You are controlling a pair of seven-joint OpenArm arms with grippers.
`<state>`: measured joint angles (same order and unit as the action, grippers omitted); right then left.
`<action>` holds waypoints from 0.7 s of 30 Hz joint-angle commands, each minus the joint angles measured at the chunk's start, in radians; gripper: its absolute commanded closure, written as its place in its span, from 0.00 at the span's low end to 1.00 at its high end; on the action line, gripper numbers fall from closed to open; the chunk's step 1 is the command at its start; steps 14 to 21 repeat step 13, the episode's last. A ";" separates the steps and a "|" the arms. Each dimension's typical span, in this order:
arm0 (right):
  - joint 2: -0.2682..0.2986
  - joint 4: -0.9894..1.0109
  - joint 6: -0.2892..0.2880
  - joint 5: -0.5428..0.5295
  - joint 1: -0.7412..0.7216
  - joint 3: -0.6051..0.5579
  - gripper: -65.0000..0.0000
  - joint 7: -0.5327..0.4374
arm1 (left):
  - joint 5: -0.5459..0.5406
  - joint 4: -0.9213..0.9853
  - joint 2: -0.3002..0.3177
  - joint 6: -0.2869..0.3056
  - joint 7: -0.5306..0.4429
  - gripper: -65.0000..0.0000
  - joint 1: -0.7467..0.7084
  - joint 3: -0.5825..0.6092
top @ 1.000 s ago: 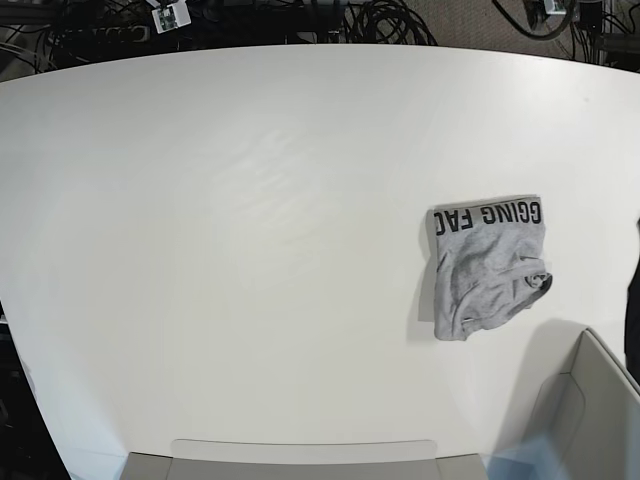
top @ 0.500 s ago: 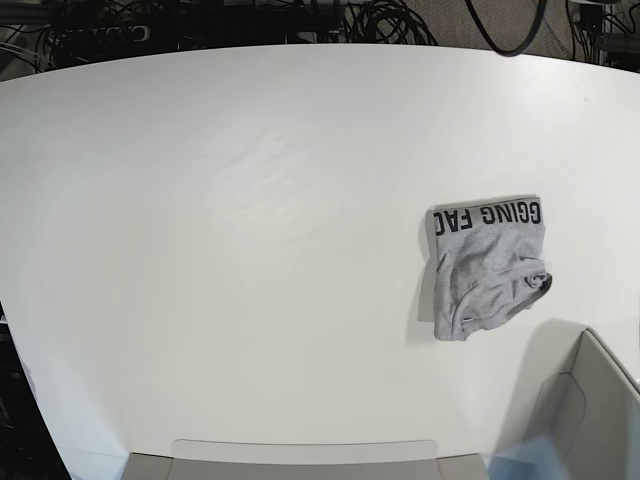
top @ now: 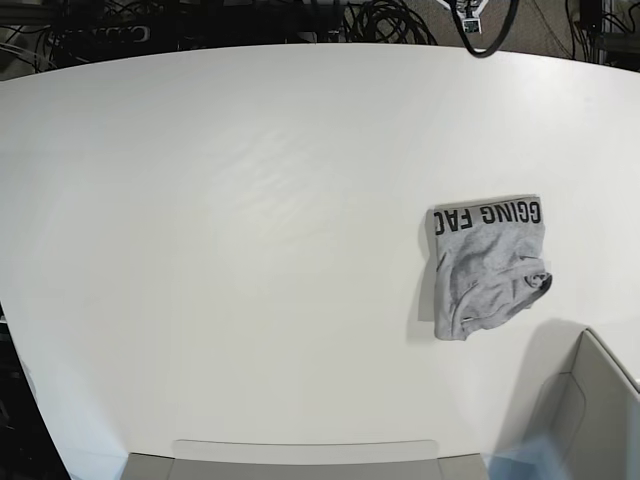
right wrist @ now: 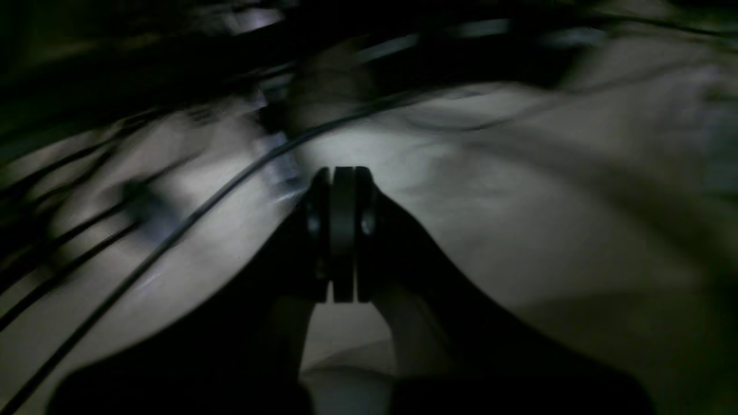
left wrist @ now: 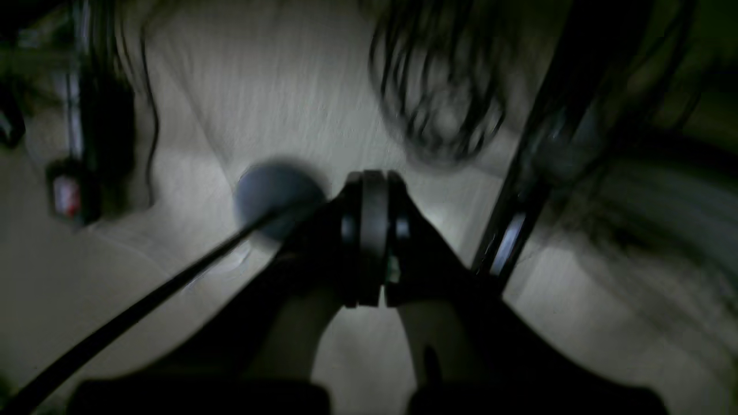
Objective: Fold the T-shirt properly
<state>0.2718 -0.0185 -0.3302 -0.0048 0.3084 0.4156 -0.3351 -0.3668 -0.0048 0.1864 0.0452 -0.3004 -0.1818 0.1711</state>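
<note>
The grey T-shirt (top: 487, 268) lies folded into a small bundle on the right part of the white table (top: 250, 200), with a strip of black lettering along its far edge and a rumpled flap at its right. Neither gripper shows in the base view. In the left wrist view my left gripper (left wrist: 372, 190) is shut with nothing in it, over a dim, blurred floor with cables. My right gripper (right wrist: 340, 184), in the right wrist view, is also shut and empty, over a similar dark area. Neither wrist view shows the T-shirt.
A grey box (top: 590, 410) stands at the table's near right corner, and a flat grey tray edge (top: 300, 455) runs along the near side. Black cables (top: 390, 20) lie beyond the far edge, with a cable loop (top: 490, 35) hanging at the top right.
The dark arm part at the base view's right edge has gone from sight. The small tagged pieces and the cable loop along the top edge have shifted. The T-shirt has not moved.
</note>
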 commanded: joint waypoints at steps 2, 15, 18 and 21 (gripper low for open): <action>0.034 0.019 0.227 0.016 -0.013 -0.021 1.00 -0.040 | -0.008 0.005 0.003 -0.005 0.056 1.00 -0.005 0.051; -0.012 0.019 0.744 0.190 -0.051 -0.206 1.00 -0.037 | -0.007 0.005 0.000 -0.006 0.069 1.00 -0.003 0.064; -0.012 0.019 0.744 0.190 -0.051 -0.206 1.00 -0.037 | -0.007 0.005 0.000 -0.006 0.069 1.00 -0.003 0.064; -0.012 0.019 0.744 0.190 -0.051 -0.206 1.00 -0.037 | -0.007 0.005 0.000 -0.006 0.069 1.00 -0.003 0.064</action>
